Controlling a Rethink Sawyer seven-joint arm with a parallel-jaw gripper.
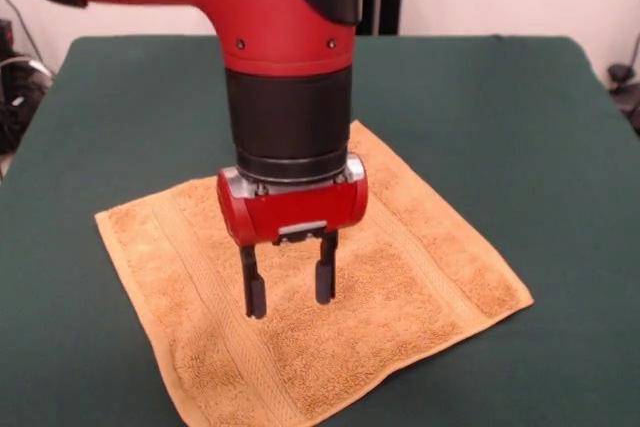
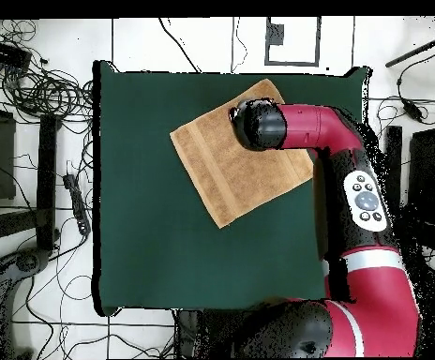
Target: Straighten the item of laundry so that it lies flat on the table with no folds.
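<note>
Towel (image 1: 400,277) (orange-tan terry) lies spread and apparently flat on the green counter (image 1: 520,107), turned diamond-wise. Pincer (image 1: 290,292) hovers just above its middle, fingers parted, gripping nothing. Best lift straight up so nothing snags or rumples the cloth.

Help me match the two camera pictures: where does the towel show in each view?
Front view: the towel lies spread flat at lower centre, under the open gripper.
Overhead view: the towel sits right of centre in the upper half, partly hidden by the arm.
Shared landmark: the green table beneath it.
</note>
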